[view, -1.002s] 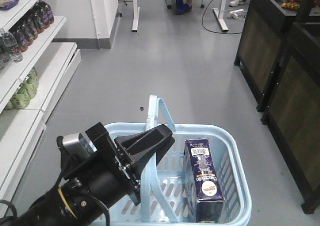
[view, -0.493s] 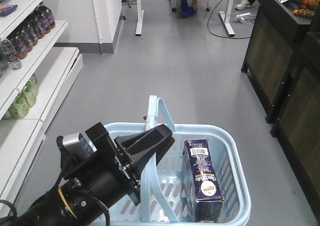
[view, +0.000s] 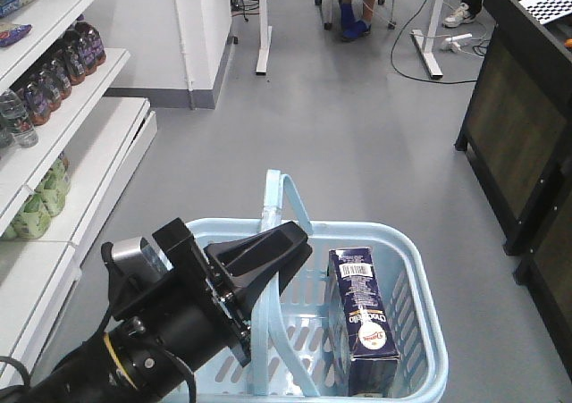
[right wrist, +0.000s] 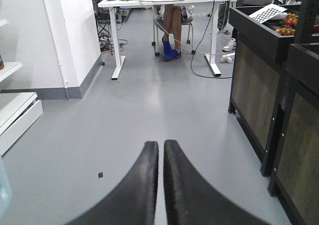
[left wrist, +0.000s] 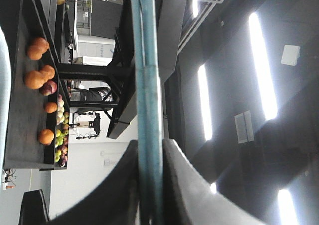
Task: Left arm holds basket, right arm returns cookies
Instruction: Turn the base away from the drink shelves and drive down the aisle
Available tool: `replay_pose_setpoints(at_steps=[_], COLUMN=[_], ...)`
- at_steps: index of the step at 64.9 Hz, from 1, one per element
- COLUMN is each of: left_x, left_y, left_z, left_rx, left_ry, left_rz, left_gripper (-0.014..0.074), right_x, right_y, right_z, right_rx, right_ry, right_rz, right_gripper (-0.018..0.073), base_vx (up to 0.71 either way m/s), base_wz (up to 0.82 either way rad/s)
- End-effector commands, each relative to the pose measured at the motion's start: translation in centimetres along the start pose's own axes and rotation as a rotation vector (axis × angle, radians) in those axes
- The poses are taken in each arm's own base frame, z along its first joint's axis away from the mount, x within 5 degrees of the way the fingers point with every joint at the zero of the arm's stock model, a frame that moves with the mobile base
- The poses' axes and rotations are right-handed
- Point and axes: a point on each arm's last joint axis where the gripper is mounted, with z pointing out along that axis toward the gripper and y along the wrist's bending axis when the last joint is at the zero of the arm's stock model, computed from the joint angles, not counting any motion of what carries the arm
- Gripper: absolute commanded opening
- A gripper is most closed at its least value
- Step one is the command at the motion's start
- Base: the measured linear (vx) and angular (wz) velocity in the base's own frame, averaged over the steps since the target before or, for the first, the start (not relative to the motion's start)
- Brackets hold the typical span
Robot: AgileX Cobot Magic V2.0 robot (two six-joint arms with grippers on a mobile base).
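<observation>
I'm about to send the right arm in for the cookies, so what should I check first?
1. Left gripper shut on the handle: ok, it clamps both sides in the wrist view.
2. Cookies in the basket, right of the handle, top uncovered: ok.
3. Right gripper empty: ok.
4. Right gripper open for a grasp: not ok, it is shut.
5. Return spot for the cookies found: cannot tell; the shelves in view show mostly bottles.
</observation>
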Motion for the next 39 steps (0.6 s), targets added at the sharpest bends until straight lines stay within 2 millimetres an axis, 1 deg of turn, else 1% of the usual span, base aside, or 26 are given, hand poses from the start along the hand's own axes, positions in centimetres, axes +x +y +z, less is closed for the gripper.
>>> replay_pose_setpoints(at_steps=[1, 39], left_x=[0.72, 0.72], left_y=[-4.22, -4.22], left_z=[-0.28, -0.28], left_rx=[0.349, 0.349], left_ry=[0.05, 0.05], left_rz=[-0.009, -0.009], left_gripper=[-0.0003, -0.0003], right_x=[-0.12, -0.12], right_y=[-0.01, -0.01], right_z=[0.03, 0.03], right_rx=[0.002, 0.002], right_ry=[-0.066, -0.066], right_rz=[-0.012, -0.012], right_gripper=[-0.0006, -0.0006], base_vx=[0.37, 0.41], base_wz=[0.01, -0.04])
